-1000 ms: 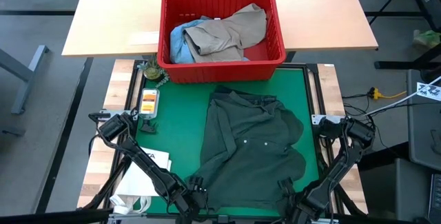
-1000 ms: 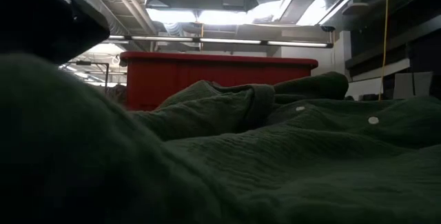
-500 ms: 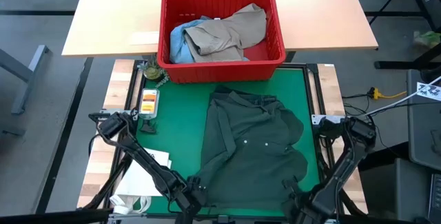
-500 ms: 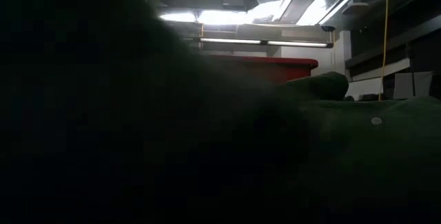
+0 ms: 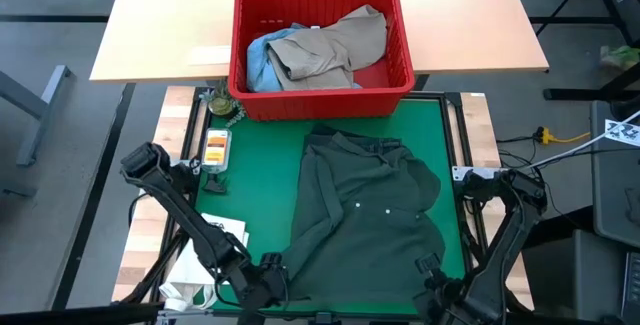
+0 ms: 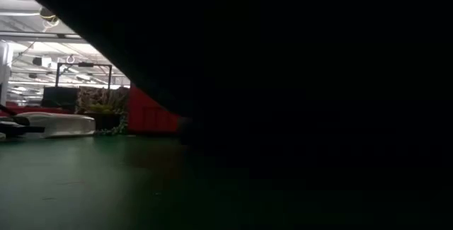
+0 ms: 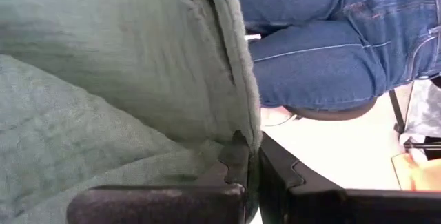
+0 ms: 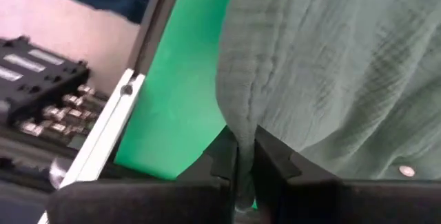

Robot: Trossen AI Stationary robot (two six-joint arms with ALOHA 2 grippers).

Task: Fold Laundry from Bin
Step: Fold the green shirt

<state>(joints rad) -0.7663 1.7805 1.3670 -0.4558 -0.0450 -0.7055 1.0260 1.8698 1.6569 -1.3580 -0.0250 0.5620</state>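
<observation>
The dark green buttoned shirt (image 5: 365,215) lay spread on the green mat (image 5: 260,180), just in front of the red rectangular plastic crate (image 5: 322,53). The crate stood on the light wooden table (image 5: 160,25) and held a khaki-tan garment (image 5: 330,50) on top of a light blue piece of clothing (image 5: 258,60).

The left gripper (image 5: 270,277) was at the near left corner of the shirt. In the left wrist view its fingers (image 7: 238,162) were pressed together and pinched the hem of the shirt (image 7: 124,79) between them. The right gripper (image 5: 432,283) was at the near right corner. In the right wrist view its fingers (image 8: 224,151) also pinched a fold of the shirt (image 8: 324,65) above the mat (image 8: 179,93).

Behind the left gripper, blue jeans of a seated person (image 7: 324,38) were visible. A white paper bag (image 5: 200,265) lay beside the left arm.
</observation>
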